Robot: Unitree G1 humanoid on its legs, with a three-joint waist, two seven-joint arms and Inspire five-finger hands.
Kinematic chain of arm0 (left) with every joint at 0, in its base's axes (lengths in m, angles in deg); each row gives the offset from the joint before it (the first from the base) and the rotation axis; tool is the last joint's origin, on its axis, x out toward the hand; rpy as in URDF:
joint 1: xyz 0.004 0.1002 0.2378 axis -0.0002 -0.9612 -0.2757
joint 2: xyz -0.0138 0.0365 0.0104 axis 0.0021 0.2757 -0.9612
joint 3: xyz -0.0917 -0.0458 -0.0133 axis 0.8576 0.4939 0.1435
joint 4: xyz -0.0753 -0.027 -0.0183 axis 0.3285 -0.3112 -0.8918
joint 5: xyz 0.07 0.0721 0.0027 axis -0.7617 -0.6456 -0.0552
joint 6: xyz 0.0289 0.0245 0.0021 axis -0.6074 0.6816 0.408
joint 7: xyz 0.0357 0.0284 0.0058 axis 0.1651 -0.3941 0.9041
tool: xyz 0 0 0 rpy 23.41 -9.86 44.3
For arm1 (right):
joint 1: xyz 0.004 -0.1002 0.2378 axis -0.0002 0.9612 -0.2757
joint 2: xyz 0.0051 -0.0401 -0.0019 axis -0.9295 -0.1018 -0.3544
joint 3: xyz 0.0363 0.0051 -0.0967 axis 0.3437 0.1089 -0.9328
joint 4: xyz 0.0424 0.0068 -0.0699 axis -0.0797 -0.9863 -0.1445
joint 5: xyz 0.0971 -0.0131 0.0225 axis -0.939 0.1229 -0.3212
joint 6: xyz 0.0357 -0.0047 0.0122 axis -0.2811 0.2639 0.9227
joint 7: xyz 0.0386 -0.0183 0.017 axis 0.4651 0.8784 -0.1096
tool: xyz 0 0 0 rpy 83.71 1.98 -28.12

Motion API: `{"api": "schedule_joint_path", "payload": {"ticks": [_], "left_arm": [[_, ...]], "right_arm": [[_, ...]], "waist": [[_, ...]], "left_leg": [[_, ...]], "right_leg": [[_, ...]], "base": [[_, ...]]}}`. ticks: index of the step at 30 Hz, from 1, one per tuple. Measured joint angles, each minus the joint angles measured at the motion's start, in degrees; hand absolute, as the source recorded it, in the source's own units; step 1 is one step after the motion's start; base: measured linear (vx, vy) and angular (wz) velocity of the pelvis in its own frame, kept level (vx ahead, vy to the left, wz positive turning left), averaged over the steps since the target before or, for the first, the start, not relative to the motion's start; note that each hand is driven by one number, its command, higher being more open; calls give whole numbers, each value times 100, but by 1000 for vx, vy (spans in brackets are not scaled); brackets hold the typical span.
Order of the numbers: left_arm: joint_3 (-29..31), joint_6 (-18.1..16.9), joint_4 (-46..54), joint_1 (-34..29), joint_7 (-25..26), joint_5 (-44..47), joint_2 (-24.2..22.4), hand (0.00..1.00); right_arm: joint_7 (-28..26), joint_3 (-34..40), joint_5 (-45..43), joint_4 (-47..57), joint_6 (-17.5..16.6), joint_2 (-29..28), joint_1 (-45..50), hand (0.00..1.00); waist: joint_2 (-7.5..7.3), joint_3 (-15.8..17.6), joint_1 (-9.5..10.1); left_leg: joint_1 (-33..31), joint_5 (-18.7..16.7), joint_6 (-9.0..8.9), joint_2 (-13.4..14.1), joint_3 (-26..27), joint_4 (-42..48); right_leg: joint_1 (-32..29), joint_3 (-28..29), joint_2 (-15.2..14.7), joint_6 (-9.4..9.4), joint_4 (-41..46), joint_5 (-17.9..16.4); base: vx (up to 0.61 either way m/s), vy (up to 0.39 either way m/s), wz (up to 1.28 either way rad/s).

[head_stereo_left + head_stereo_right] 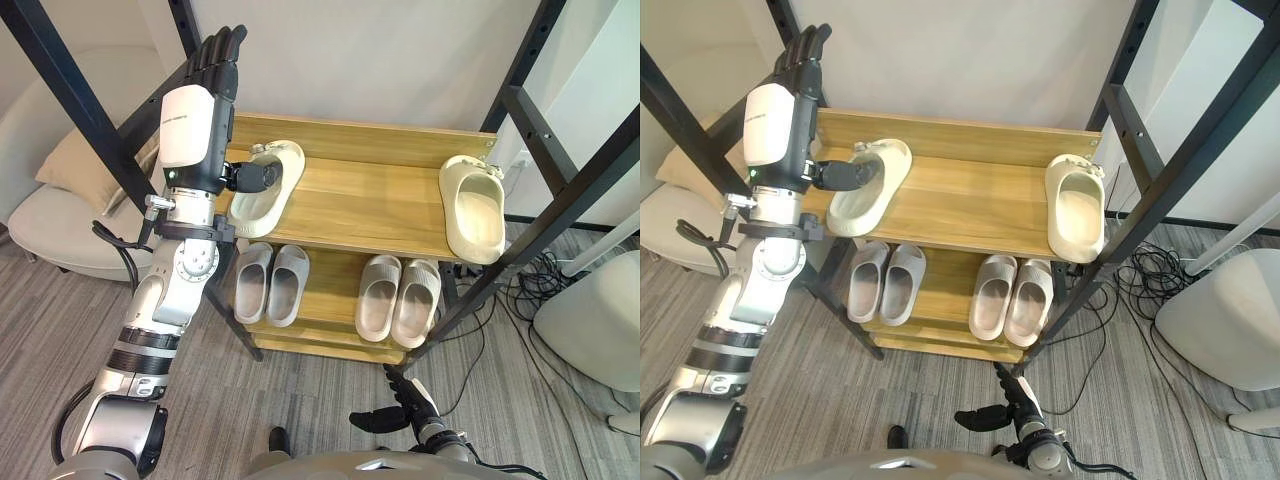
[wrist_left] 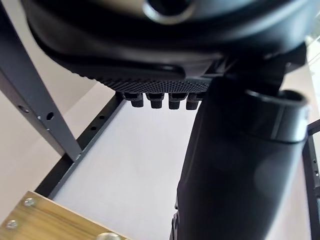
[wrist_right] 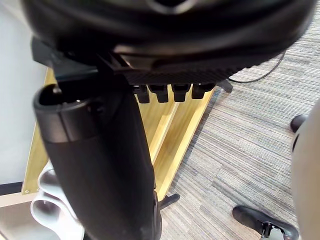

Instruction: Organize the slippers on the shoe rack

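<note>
Saw wooden shoe rack (image 1: 370, 205) on grey carpet (image 1: 300, 400) by white wall (image 1: 380, 60).
Found left hand (image 1: 195, 110) raised by far-left cream slipper (image 1: 275, 200), fingers straight, empty; right hand (image 1: 395, 412) low, relaxed, empty.

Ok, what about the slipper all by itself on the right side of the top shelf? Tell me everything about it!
That cream slipper is one chunky moulded piece, foam-like, with a thick rounded rim around a deep hollow. It sits upright on its sole at the right end of the wooden top shelf, pointing front to back, its near end at the shelf's front edge. Only the shelf touches it.
</note>
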Motion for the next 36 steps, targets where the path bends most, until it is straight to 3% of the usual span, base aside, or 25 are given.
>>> {"api": "schedule_joint_path", "payload": {"ticks": [12, 13, 23, 31, 36], "left_arm": [[67, 218, -324, 154, 0, -439, 100, 100], [67, 247, -412, 184, 0, -439, 99, 0], [12, 302, -1005, 590, -19, -424, 107, 0], [-155, 290, -1362, 624, -175, -308, 227, 0], [-163, 276, -1469, 685, -182, -189, 322, 0]], "right_arm": [[-12, 159, 112, 283, -7, -15, 177, 100], [-20, 157, 114, 292, -7, -17, 179, 100], [-16, 163, 166, 481, -7, -44, 215, 100], [30, 166, 166, 477, -7, -59, 151, 100], [47, 166, 165, 472, -7, -66, 148, 100]], "waist": [[-5, 8, -56], [-7, 10, -73], [-12, 118, -189], [130, 209, -193], [135, 212, -191]], "left_leg": [[-38, -10, -10, 32, 125, 0], [-43, -12, -12, 40, 141, 0], [-99, -14, -16, 62, 217, 1], [-80, -13, -16, 65, 234, 2], [-56, -13, -16, 64, 249, 2]], "right_leg": [[-100, 155, 33, -27, -61, 76], [-118, 171, 39, -32, -62, 82], [-206, 238, 75, -52, -114, 133], [-222, 293, 78, -74, -112, 153], [-215, 311, 75, -70, -113, 168]], "base": [[-20, 14, -7], [-30, 11, -8], [-12, 5, -5], [-22, 11, -3], [-19, 10, -2]]}}
